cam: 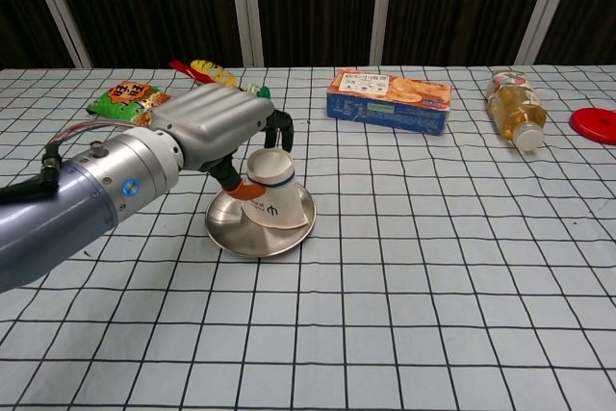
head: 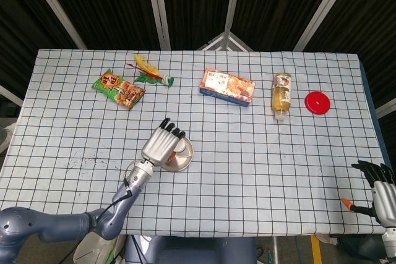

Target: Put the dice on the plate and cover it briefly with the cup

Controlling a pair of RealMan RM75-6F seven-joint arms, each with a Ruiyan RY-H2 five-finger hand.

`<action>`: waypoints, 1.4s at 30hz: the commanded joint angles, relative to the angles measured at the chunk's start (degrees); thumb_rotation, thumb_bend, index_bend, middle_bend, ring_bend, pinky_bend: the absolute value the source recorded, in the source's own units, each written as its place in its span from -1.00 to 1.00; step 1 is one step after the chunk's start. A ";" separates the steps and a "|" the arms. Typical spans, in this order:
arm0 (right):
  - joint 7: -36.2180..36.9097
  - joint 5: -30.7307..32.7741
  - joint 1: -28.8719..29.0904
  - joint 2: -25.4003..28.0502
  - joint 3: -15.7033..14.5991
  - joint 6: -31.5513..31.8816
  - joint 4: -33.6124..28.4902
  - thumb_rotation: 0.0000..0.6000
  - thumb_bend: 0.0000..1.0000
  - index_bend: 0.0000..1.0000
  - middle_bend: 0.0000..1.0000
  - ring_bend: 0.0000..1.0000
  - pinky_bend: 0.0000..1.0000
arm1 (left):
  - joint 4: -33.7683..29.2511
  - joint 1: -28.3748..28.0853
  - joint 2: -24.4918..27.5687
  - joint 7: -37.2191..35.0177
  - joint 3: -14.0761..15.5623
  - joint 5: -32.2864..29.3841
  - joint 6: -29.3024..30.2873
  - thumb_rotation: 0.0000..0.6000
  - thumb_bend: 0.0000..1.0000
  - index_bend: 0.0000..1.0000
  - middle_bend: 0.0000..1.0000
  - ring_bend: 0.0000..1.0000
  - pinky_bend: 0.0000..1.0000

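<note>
1. The left hand (cam: pixel 217 122) grips a white paper cup (cam: pixel 271 201) turned mouth-down and tilted over a round silver metal plate (cam: pixel 236 236). Its fingers (cam: pixel 279 127) curl down behind the cup's far side, and the thumb presses its side.
2. The cup's rim rests on the plate on the right side, while the side towards the hand is lifted.
3. The dice cannot be made out in either view; the cup and hand hide the middle of the plate.
4. The plate sits on the checked white cloth of the worktop (cam: pixel 433 295), left of centre.
5. The right hand (head: pixel 382 193) hangs at the worktop's near right edge, holding nothing, its fingers (head: pixel 371 168) spread apart.
6. Along the far side lie a green and orange snack packet (head: pixel 119 88), a red and yellow wrapped item (head: pixel 148 71), a blue and orange carton (head: pixel 227 86), a clear plastic bottle (head: pixel 281 95) on its side, and a flat red lid (head: pixel 317 102) just beside it.
</note>
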 commanded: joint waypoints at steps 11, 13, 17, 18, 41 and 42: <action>-0.53 -0.06 0.10 -0.14 -0.12 -0.24 -0.06 1.00 -0.81 -0.50 -0.62 -0.75 -1.00 | 4.48 1.35 -1.22 -0.91 0.89 3.36 1.10 1.00 -0.09 -0.17 -0.16 -0.49 -0.68; -0.50 -0.04 0.10 -0.11 -0.13 -0.27 -0.09 1.00 -0.81 -0.50 -0.62 -0.75 -1.00 | 3.30 1.78 -1.00 -2.42 0.59 1.72 -0.82 1.00 -0.09 -0.17 -0.16 -0.49 -0.68; -0.46 0.04 0.11 -0.12 -0.06 -0.26 -0.03 1.00 -0.81 -0.50 -0.62 -0.75 -1.00 | 1.51 1.94 0.06 -4.16 0.47 1.53 -2.58 1.00 -0.09 -0.16 -0.14 -0.49 -0.68; -0.48 0.03 0.10 -0.14 -0.06 -0.24 -0.01 1.00 -0.81 -0.50 -0.62 -0.75 -1.00 | 0.43 2.12 0.48 -5.94 0.23 1.42 -3.34 1.00 -0.09 -0.15 -0.13 -0.49 -0.68; -0.87 -0.22 0.16 -0.20 -0.08 -0.11 -0.37 1.00 -0.81 -0.50 -0.62 -0.75 -1.00 | -15.17 2.45 12.19 -11.09 0.31 -11.22 -14.85 1.00 -0.09 -0.11 -0.12 -0.49 -0.68; -0.89 -0.24 0.19 -0.21 -0.06 -0.12 -0.41 1.00 -0.81 -0.50 -0.62 -0.75 -1.00 | -15.56 2.39 12.34 -10.94 0.30 -11.72 -14.92 1.00 -0.09 -0.11 -0.12 -0.49 -0.68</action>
